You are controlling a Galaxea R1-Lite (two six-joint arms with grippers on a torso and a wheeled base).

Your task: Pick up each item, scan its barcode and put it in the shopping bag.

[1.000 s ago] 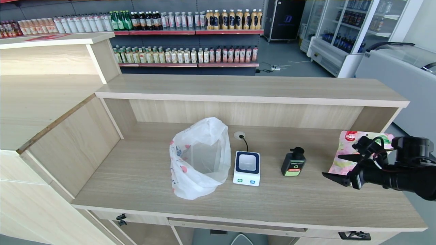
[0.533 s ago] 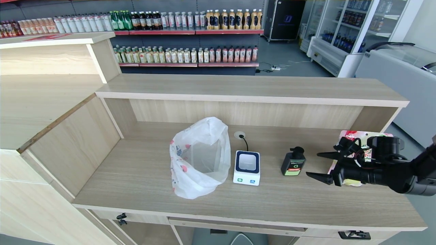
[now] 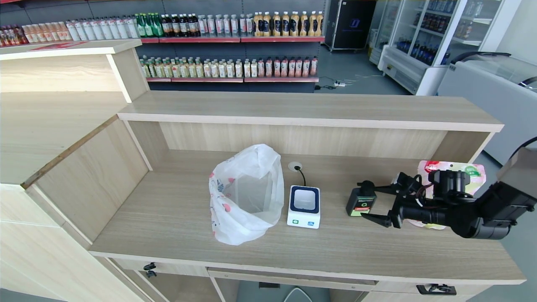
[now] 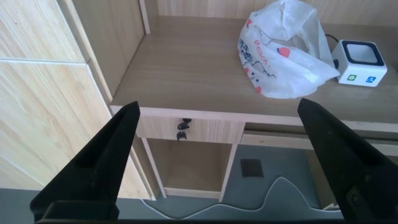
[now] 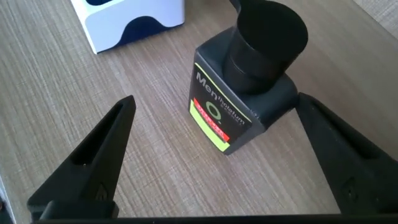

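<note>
**Right gripper open around bottle; all items on counter**

Nearest: counter (image 3: 176, 218) front edge, light wood grain; keys (image 3: 148, 269) hang in the drawer lock at front left, another set at front right. Left gripper (image 4: 217, 104) hangs off the counter's front-left corner, above top level, fingers spread wide, holding nothing.

On the top, right of centre: right gripper (image 3: 364, 200) lies low over the surface, fingers spread, one on each side of the bottle (image 5: 242, 106); can't confirm contact. Bottle is dark with a black pump cap and red/green label, upright on the wood.

Scanner (image 3: 304, 206) is near the bottle, to its left; white box, dark-framed window facing up. Bag (image 3: 245, 195) stands just beside the scanner, on its left; white plastic with red and blue print, mouth open upward. Pouch (image 3: 474, 172), pink and green, lies flat at the far right, partly behind the right arm.

Behind the scanner: round cable port (image 3: 295, 167) with a black lead running in; then the counter's back wall and raised ledge (image 3: 293, 110). A taller side counter (image 3: 54, 105) joins on the left.

Room beyond: grey floor (image 3: 348, 67) with a power strip (image 3: 339, 84); two-tier shelves (image 3: 235, 40) of bottled drinks along the back; black case (image 3: 350, 25); glass-door fridges (image 3: 423, 37); freezer (image 3: 491, 79) at right.
</note>
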